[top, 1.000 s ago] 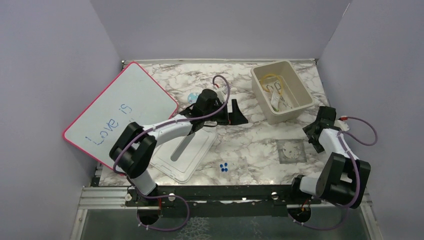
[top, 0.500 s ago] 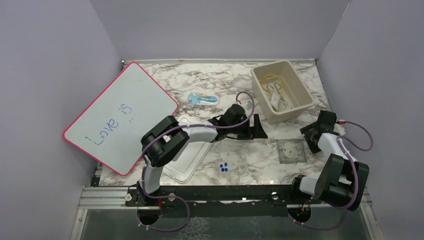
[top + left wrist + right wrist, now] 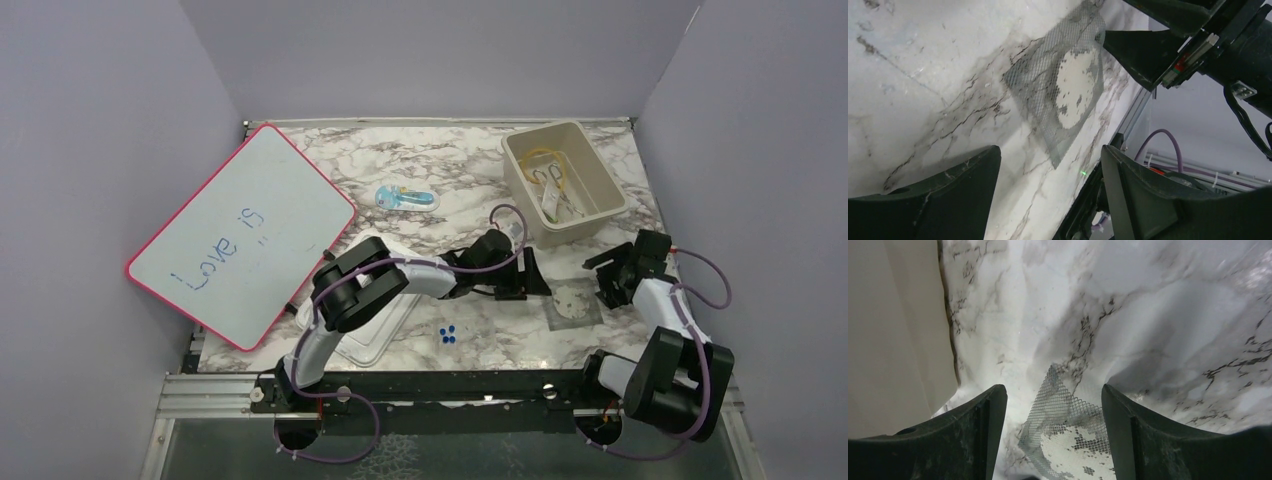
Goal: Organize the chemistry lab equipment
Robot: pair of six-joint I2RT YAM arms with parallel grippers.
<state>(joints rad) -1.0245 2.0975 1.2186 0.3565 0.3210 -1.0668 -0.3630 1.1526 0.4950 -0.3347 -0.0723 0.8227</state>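
Observation:
A square wire gauze mesh with a white round centre lies flat on the marble table at the front right. My left gripper is open and empty just left of it; the mesh lies ahead of its jaws. My right gripper is open and empty at the mesh's far right edge, with the mesh between its fingers. The beige bin holds amber tubing and metal forceps. The green stick is not visible.
A white board with a red rim leans at the left. A clear plastic tray lies under the left arm. A blue-and-clear item lies mid-table, small blue pieces near the front. The bin's wall shows beside the right gripper.
My left arm has swung right from mid-table to beside the mesh, uncovering the blue-and-clear item. My right gripper has moved left and down to the mesh's edge.

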